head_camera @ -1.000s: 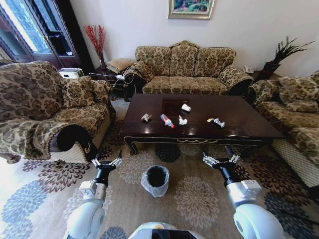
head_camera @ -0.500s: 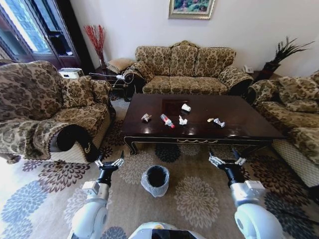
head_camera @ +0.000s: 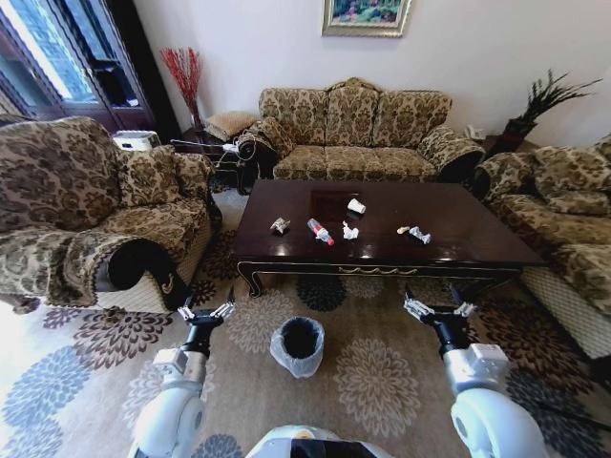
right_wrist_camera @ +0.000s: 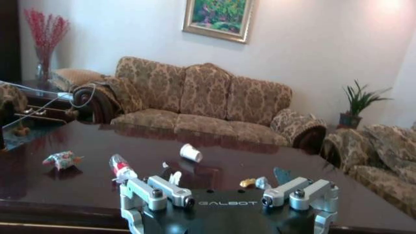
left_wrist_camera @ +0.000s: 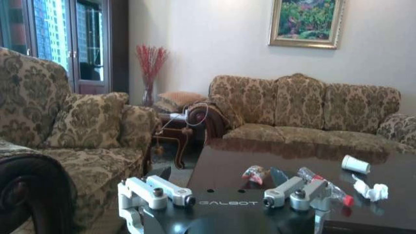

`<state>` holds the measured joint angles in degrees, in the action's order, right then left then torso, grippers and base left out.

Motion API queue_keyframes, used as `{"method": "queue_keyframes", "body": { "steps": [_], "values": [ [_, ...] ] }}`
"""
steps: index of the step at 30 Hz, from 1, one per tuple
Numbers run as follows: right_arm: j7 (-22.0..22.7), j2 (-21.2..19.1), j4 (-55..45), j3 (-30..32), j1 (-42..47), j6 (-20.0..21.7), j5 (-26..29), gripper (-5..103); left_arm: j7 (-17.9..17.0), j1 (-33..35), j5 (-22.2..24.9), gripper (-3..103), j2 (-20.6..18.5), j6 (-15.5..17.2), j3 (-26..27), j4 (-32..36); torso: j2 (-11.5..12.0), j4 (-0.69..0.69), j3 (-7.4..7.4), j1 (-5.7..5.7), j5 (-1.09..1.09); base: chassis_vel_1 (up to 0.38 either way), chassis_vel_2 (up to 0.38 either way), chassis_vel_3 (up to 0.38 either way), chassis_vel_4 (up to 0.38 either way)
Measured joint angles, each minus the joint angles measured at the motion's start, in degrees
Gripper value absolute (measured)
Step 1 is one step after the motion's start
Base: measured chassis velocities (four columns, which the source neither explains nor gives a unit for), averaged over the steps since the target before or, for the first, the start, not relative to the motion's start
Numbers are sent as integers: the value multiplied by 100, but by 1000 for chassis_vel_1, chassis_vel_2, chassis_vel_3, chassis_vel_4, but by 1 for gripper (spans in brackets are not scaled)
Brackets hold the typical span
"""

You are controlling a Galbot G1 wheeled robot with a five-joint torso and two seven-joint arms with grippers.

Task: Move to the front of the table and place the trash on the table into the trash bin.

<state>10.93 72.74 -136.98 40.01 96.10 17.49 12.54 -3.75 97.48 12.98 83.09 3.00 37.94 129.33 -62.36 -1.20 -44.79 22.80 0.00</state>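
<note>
Left gripper (head_camera: 205,312) hangs low over the patterned carpet (head_camera: 382,377), fingers spread apart and holding nothing, short of the near left corner of the table (head_camera: 477,239). Just to its right on the floor sits the trash bin (head_camera: 299,345), white bag folded over the rim, dark inside, about midway between the two grippers and closer to the robot than the table edge. Beyond the bin, up on the glossy top, the trash lies in a loose row. Ahead of the left gripper there is a small crumpled wrapper (head_camera: 280,225), then the clear bottle (head_camera: 321,231) with its red label lying on its side. Next comes a crumpled tissue (head_camera: 350,231) with the white paper cup (head_camera: 356,205) tipped over just behind it. Farther right, ahead of the right gripper, sit two small wrappers (head_camera: 413,233) close together. Right gripper (head_camera: 440,309) also hovers over the carpet before the table's front edge, fingers parted and empty. In its wrist view the bottle (right_wrist_camera: 121,168) and cup (right_wrist_camera: 190,152) lie beyond its open fingers.
</note>
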Motion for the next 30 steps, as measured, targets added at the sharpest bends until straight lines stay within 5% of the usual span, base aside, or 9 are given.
{"method": "queue_keyframes", "body": {
  "steps": [8,22,30],
  "values": [
    [-135,212,146,369,318,-427,40,100,-4,-35,-163,100,-29,162,-80,79,-1,2,1,-1,0,0,0,0,0],
    [-265,120,180,432,368,-417,258,100,-34,122,-305,100,35,186,-14,208,0,1,-1,3,0,-57,78,66,-78],
    [-265,65,164,390,364,-397,172,100,-93,-105,-165,100,2,239,-19,-550,-1,2,1,-2,0,0,0,0,0]
  ]
}}
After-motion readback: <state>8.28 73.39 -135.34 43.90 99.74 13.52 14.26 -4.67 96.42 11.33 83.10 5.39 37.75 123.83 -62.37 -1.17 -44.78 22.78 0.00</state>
